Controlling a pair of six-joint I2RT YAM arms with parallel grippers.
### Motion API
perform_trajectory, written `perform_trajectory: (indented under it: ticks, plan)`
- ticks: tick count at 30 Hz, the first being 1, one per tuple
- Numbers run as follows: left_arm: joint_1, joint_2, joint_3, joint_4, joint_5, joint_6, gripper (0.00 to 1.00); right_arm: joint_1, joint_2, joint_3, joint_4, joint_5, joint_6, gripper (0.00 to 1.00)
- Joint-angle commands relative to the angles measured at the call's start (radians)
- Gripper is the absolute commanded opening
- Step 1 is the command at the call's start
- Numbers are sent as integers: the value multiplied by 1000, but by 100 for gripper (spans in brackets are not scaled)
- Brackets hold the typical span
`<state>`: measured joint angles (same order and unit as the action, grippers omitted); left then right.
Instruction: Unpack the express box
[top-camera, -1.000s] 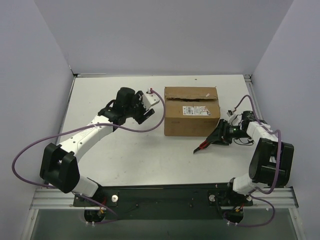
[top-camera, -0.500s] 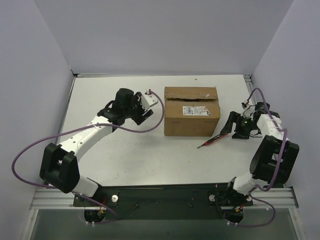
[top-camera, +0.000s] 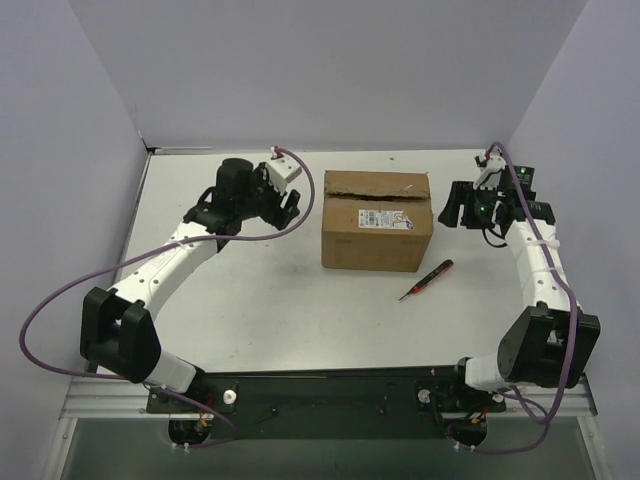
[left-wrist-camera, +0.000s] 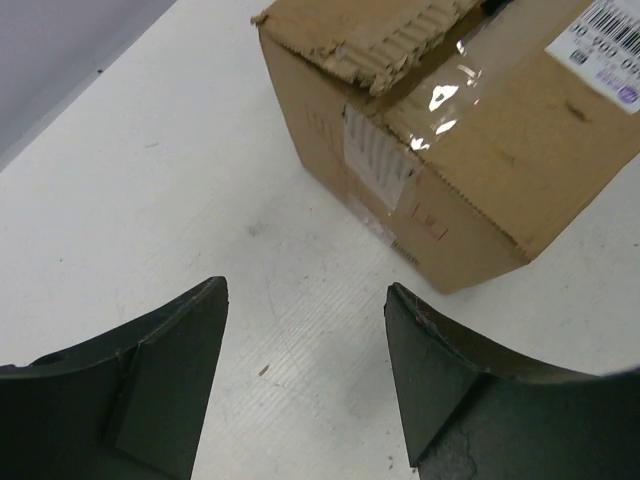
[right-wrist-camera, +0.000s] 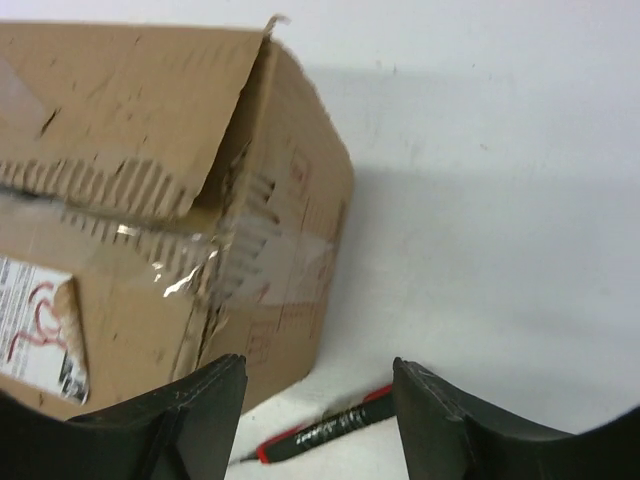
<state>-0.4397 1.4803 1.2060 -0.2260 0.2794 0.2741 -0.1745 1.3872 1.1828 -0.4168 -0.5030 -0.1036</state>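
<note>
**Gripper state.** The left gripper (left-wrist-camera: 305, 292) has its dark fingers spread with nothing between them. It is aimed at the left end of the brown corrugated cardboard express box (left-wrist-camera: 470, 150), near it but not touching. The right gripper (right-wrist-camera: 318, 365) is also spread and empty, and hangs beside the box's right end.

**Location.** The express box stands on the white table (top-camera: 250, 300) toward the far middle, between the two grippers. A slim red-and-black pen-shaped tool (top-camera: 427, 279) lies just off its near right corner.

**Condition.** The top flaps lie closed. The centre seam is ragged, exposing torn corrugation under glossy clear tape. A white printed label (top-camera: 385, 220) sits beside the seam.

**Handling (assessment).**
- The box is probably light and stiff-walled, though a panel would flex under a pinch.
- The taped patches are likely slippery.
- Grip a bare flap edge at the torn seam, and brace the opposite end.
</note>
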Motion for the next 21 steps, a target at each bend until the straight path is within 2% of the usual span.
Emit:
perform_trajectory:
  ticks: [1, 2, 5, 9, 12, 13, 16, 17, 21]
  plan:
    - [10, 3, 52, 59, 122, -128, 72, 3, 85, 29, 121, 75, 90, 57]
    - [10, 2, 50, 45, 136, -128, 71, 3, 99, 26, 143, 90, 93, 52]
    - [13, -6, 53, 1, 139, -93, 66, 4, 133, 5, 177, 87, 97, 47]
    - [30, -34, 53, -22, 121, -88, 65, 79, 84, -75, 228, 38, 154, 45]
    - [41, -57, 59, -39, 58, -73, 66, 248, -16, -165, 225, 0, 139, 45]
    - [44, -66, 61, -45, 47, -67, 67, 345, -72, -192, 233, -62, 139, 45]
    - [59, -77, 55, -50, 9, -36, 68, 453, -155, -252, 254, -121, 139, 45]
    - [59, -77, 53, -50, -5, -33, 69, 487, -168, -252, 230, -109, 130, 45]
    - [61, -89, 29, -27, -55, -47, 70, 471, -180, -174, 84, -4, 32, 45]
